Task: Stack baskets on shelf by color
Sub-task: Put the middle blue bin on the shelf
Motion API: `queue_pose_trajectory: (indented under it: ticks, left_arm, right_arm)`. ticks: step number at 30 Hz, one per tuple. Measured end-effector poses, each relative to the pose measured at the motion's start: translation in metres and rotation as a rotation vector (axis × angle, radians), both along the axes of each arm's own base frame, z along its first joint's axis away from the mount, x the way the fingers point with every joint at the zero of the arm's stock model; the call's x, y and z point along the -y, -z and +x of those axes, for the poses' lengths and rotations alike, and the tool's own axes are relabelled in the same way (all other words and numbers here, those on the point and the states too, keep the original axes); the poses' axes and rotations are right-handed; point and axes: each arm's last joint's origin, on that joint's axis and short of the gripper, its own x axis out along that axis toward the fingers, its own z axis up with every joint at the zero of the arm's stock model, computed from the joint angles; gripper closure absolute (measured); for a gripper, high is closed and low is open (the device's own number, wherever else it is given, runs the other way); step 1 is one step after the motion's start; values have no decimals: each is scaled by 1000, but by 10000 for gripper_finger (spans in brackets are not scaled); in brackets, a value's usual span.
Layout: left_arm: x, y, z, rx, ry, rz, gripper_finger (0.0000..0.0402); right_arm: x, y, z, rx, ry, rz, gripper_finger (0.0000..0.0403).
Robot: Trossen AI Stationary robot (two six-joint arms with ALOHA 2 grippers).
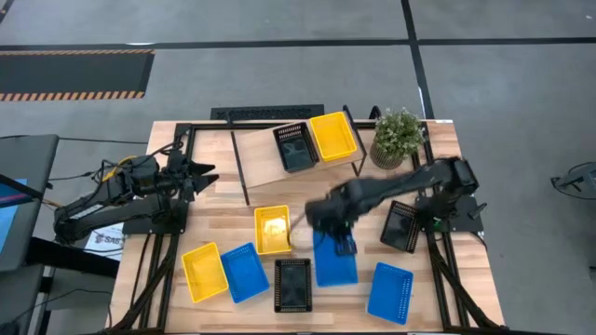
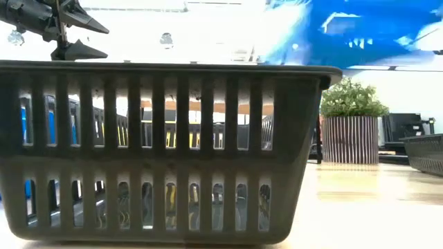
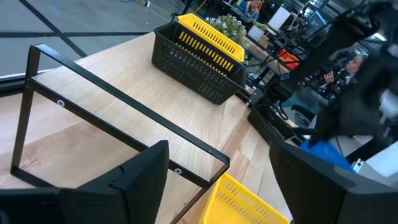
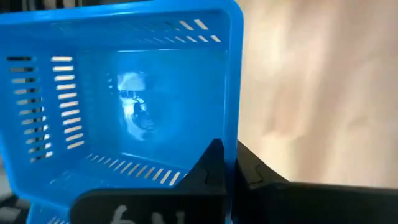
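On the shelf (image 1: 261, 154) at the table's far side, a black basket (image 1: 295, 146) and a yellow basket (image 1: 333, 136) stand side by side. My right gripper (image 1: 342, 244) is over the table's middle, shut on a blue basket (image 1: 335, 265), which shows as a blue blur (image 2: 346, 31) high in the low view. On the tabletop lie two yellow baskets (image 1: 273, 229) (image 1: 204, 272), two blue ones (image 1: 244, 272) (image 1: 390, 292) and two black ones (image 1: 292, 284) (image 1: 402, 226). My left gripper (image 1: 207, 177) waits open at the left. My right gripper holds the blue basket by the rim of one wall (image 4: 232, 127), with one finger (image 4: 211, 163) inside the basket and the other (image 4: 258, 175) outside. The fingers come from above, pointing steeply down. The basket hangs below them, lifted clear of the table.
A potted plant (image 1: 398, 137) stands at the shelf's right end. A black basket (image 2: 159, 145) fills the low view close to that camera. Bare planks lie between the shelf and the row of baskets.
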Motion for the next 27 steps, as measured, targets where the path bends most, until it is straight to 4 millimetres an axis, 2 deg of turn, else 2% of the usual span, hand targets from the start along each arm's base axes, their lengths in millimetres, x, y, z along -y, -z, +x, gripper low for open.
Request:
queue_pose_trajectory:
  ticks: [4, 8, 12, 16, 20, 23, 27]
  left_arm:
    - [0, 0, 0, -1, 0, 0, 136]
    - [0, 0, 0, -1, 0, 0, 136]
    - [0, 0, 0, -1, 0, 0, 136]
    - [0, 0, 0, -1, -3, 1, 136]
    - [0, 0, 0, 0, -16, -5, 136]
    - [-1, 1, 0, -9, -24, -7, 136]
    - [-1, 2, -1, -20, -37, -8, 136]
  right_arm:
    - [34, -54, 2, 242, 9, -53, 394]
    - [68, -100, 8, 509, -26, -131, 398]
    - [102, -126, 19, 671, -99, -263, 395]
    - [138, -129, 38, 722, -158, -362, 394]
    - [171, -121, 60, 747, -205, -372, 393]
    - [186, -107, 77, 744, -248, -393, 392]
    - [196, -86, 92, 723, -323, -435, 392]
